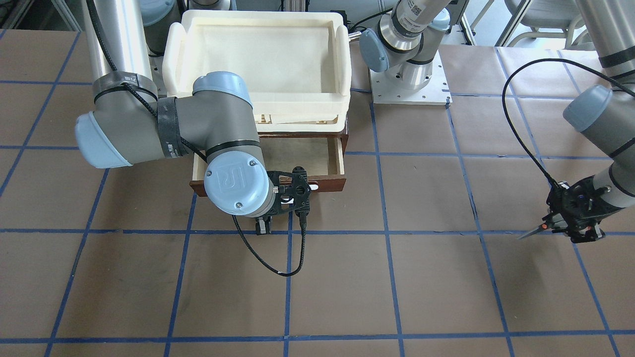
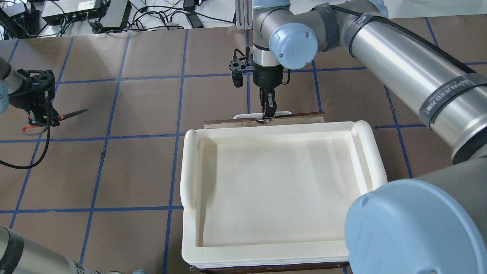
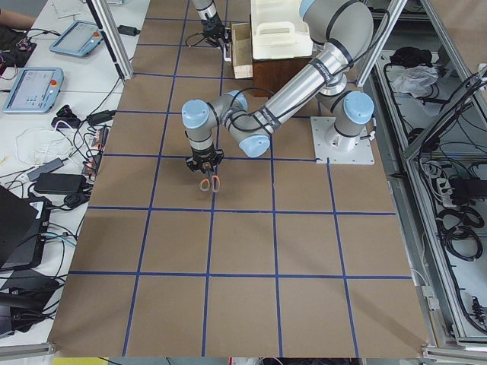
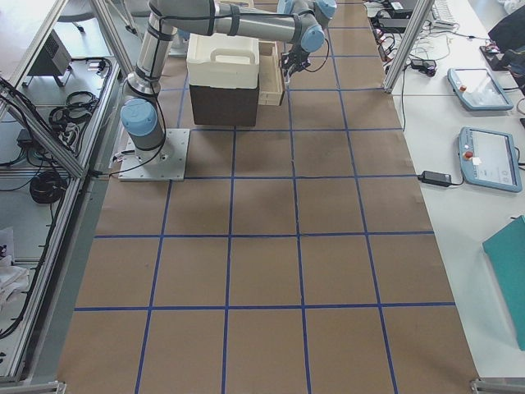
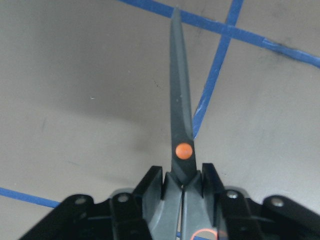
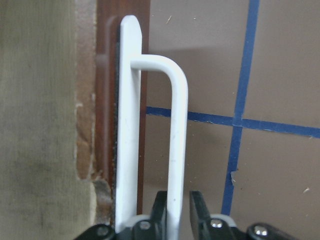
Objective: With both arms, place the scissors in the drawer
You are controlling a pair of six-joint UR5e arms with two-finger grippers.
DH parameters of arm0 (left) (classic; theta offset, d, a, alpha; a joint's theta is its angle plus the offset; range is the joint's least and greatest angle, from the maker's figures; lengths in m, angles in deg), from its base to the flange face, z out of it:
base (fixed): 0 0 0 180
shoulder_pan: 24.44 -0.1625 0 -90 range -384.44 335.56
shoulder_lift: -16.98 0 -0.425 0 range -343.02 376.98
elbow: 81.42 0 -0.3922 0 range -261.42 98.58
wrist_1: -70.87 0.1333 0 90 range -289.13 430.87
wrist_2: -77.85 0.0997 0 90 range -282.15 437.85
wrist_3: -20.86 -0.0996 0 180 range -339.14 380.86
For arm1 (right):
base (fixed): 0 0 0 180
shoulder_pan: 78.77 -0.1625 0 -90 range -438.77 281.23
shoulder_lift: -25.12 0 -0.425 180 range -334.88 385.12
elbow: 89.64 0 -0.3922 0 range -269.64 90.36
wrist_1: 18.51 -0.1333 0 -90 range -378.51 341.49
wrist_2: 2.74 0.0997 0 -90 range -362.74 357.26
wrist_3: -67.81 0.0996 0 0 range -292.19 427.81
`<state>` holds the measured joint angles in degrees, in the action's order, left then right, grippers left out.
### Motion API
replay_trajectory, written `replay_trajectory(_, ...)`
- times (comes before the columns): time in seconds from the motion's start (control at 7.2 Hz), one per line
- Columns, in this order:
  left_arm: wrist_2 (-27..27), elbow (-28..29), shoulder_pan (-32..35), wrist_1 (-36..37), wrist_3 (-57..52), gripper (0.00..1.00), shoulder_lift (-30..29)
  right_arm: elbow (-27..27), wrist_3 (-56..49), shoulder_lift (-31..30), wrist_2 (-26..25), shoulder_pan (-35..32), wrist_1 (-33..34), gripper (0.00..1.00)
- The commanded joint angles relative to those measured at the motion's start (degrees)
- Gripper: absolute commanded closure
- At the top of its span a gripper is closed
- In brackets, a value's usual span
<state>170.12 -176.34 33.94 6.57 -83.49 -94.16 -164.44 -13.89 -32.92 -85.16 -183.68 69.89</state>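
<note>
My left gripper [image 1: 570,223] is shut on the scissors [image 1: 536,231] near their pivot and holds them a little above the table, far out on my left. The dark blades point toward the table's middle in the overhead view [image 2: 74,113] and straight ahead in the left wrist view [image 5: 181,115]. The drawer [image 1: 330,183] is pulled open, showing its pale plywood inside. My right gripper [image 2: 268,109] comes down from above, shut on the drawer's white bar handle [image 6: 177,125]. One finger [image 6: 159,210] shows on each side of the bar.
A cream-white plastic tray [image 2: 190,167] sits on top of the dark cabinet, over the drawer. An arm base on a white plate [image 1: 412,84] stands beside the cabinet. My right arm's wrist [image 1: 149,129] hangs over the drawer's left part. Brown table with blue tape grid lies between the grippers.
</note>
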Motion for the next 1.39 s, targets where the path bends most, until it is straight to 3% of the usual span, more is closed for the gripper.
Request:
replay_trajectory(0.0,0.19,2.28,1.29,-3.46,0.03,1.0,2.06,1.59,-0.12,1.26,0.34,0.68,2.29,0.72)
replay_trajectory(1.25,-0.52,4.04,12.79,-8.47,1.0,1.0,10.24,4.49,-0.04,4.33,0.51,0.85,8.1,0.65)
